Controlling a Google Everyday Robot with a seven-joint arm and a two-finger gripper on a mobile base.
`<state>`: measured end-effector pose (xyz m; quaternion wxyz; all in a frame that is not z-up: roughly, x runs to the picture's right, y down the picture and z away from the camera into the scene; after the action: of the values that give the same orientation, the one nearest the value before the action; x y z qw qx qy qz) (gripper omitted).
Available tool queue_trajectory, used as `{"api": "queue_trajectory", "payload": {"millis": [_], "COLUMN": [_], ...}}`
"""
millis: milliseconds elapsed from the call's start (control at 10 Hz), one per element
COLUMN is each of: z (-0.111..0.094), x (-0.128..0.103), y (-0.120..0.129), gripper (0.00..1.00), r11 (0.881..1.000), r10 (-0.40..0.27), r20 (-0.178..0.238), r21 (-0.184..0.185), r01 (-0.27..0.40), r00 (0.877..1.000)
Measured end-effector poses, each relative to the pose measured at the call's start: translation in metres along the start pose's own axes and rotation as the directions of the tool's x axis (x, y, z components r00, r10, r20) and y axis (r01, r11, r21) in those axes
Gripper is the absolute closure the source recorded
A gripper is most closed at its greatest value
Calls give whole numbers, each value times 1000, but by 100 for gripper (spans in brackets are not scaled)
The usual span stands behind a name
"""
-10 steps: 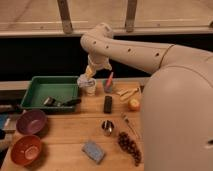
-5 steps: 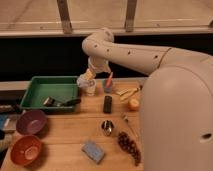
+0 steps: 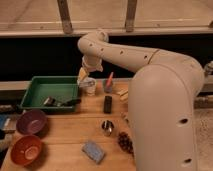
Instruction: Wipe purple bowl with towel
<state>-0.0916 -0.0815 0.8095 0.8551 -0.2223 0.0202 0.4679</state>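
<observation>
Purple bowl [image 3: 31, 121] — not yet wiped, at the table's [image 3: 70, 131] left end, beside the orange bowl [image 3: 26, 149].
Gripper [image 3: 84, 75] hangs well above the towel [image 3: 89, 86] by the green tray [image 3: 50, 79], fingers spread, holding nothing — pickup and wiping both remain.

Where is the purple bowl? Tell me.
In the camera view the purple bowl sits at the lower left, between the green tray behind it and the orange bowl in front; the gripper hangs by the tray's far-right corner.
</observation>
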Motion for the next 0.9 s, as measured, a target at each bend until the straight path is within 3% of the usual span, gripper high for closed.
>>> {"api": "queue_trajectory", "payload": {"millis": [200, 400, 900], "z": [10, 22, 69], "x": [-10, -19, -23], "y": [4, 16, 29], "gripper": [25, 25, 25], "r11": [999, 997, 990], "r10": [-29, -55, -77], "r20": [53, 72, 32], "r21": [-30, -57, -114], "r01": [31, 60, 80], "r00": [998, 996, 997]}}
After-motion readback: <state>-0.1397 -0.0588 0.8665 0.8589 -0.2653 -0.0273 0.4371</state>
